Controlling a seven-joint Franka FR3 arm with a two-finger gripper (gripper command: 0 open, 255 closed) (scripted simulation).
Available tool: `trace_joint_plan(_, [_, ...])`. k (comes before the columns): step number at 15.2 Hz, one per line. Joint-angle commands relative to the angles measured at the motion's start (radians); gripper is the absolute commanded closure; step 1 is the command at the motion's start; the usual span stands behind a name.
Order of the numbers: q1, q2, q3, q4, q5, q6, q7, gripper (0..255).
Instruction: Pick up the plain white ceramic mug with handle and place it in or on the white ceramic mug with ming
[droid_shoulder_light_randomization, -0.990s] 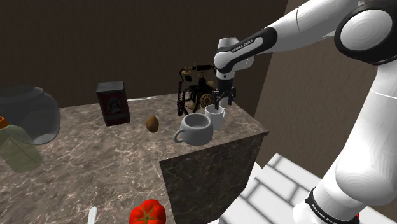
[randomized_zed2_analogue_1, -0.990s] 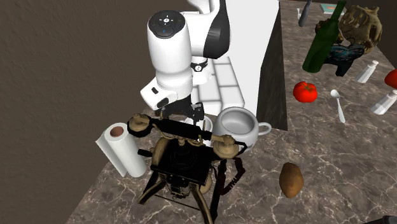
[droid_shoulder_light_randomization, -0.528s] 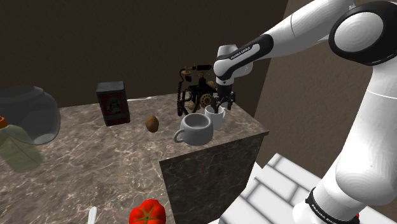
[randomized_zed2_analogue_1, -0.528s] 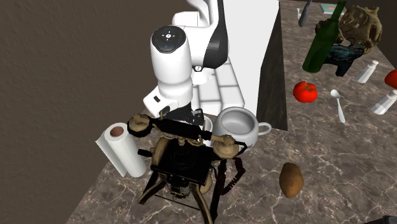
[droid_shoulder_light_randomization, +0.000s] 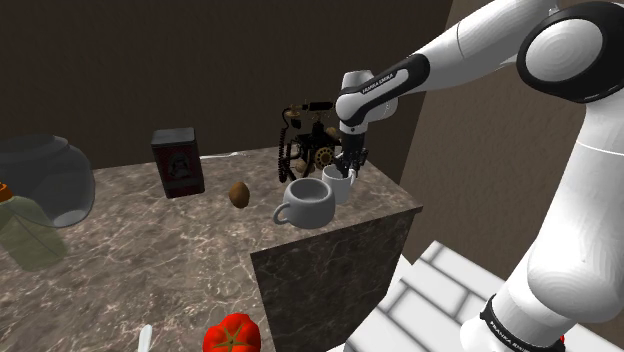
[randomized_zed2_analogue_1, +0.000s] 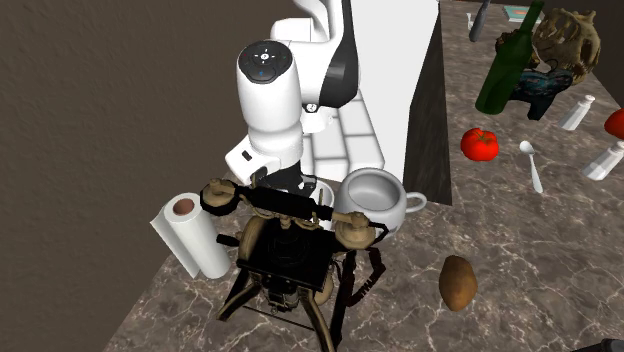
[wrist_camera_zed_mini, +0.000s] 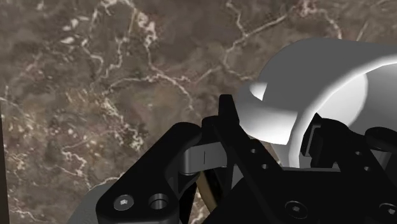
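Grasping step: the claw (droid_shoulder_light_randomization: 347, 175), nearly closed, pinches the rim of the small mug (droid_shoulder_light_randomization: 341, 190), which stands at two o'clock of the big mug (droid_shoulder_light_randomization: 309, 205) in the shoulder view; next should come a straight lift, then a carry toward eight o'clock.

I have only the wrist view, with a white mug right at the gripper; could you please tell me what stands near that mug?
Observer: A wide mug stands close beside the small mug, on the shoulder view's left of it. I cannot tell whether they touch.
Operator: Thank you. Which way does the wide one's handle point?
Observer: Its handle points away from the small mug, toward the shoulder view's left.
Operator: Is anything else close by?
Observer: Yes, an old telephone stands just beyond both mugs in the shoulder view.
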Motion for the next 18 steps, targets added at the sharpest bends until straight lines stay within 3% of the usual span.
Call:
trace_joint_plan(1, [0.000,0.000,0.000,0.000,0.000,0.000,0.000,255])
trace_joint_plan(7, [0.000,0.000,0.000,0.000,0.000,0.000,0.000,255])
trace_joint_plan(18, [0.002,-0.064,-0.001,0.072,-0.008,-0.136,0.004,255])
